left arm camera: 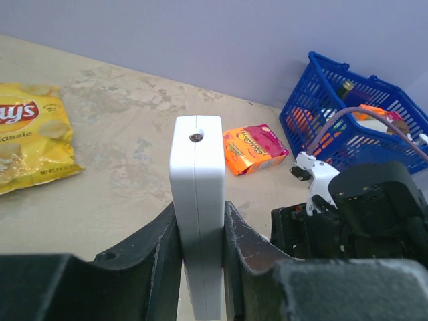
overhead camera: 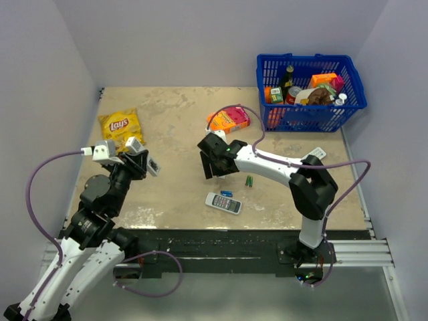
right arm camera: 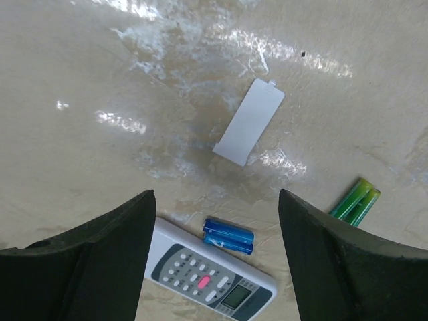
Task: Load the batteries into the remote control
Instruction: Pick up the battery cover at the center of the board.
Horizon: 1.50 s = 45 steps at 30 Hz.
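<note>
**Remote held up on the left, right arm poised over the loose parts**

The left gripper is clamped on the slim white remote control, holding it upright and edge-on over the table's left side, probably to offer its compartment. The right gripper, jaws wide apart and empty, hovers toward the near edge's middle above a white battery cover, a blue battery pair, a green pair and a display remote. No dark batteries show.

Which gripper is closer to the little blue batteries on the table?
The right. The right gripper hangs open just above the blue batteries; the left gripper is well off to the left, clamped on a white remote.
</note>
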Motion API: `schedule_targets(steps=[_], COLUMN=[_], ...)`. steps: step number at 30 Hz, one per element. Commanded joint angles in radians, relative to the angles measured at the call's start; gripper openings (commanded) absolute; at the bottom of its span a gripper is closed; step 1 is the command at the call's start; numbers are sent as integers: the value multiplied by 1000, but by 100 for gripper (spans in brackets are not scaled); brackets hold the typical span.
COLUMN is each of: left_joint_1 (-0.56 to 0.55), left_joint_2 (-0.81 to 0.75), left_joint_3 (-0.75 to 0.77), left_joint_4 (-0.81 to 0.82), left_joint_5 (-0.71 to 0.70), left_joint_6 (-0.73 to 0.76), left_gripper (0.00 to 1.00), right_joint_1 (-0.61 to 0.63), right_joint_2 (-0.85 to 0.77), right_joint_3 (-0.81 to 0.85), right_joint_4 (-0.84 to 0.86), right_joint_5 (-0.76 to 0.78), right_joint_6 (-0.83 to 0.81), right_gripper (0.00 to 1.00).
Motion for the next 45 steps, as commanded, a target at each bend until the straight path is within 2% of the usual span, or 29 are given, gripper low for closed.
schedule_targets(steps=[1,8,20,31,38,45], left_joint_1=[3,12,29,43,46,52], left_joint_2=[-28,-46,-66,-68,-62,-62], left_joint_3=[-5,-11,-14,-17,-19,-20], left_joint_4=[-15,-22,-18,-15,-12,-11], left_joint_5=[-48,-17,2,16,22,29], left_joint_6=[56,52,50,49,47,47], left_gripper=[9,12,13,14,14,14], right_joint_1=[-24,-36,-38,-38,-47,-61], right_joint_2=[23,80,160,195,164,137], right_joint_3=[47,45,56,52,18,-22], right_joint_4=[-41,5,3,16,17,23], right_joint_5=[0,-31,21,34,26,15], right_joint_6=[49,75,99,101,86,78], right_gripper=[74,68,57,55,49,49])
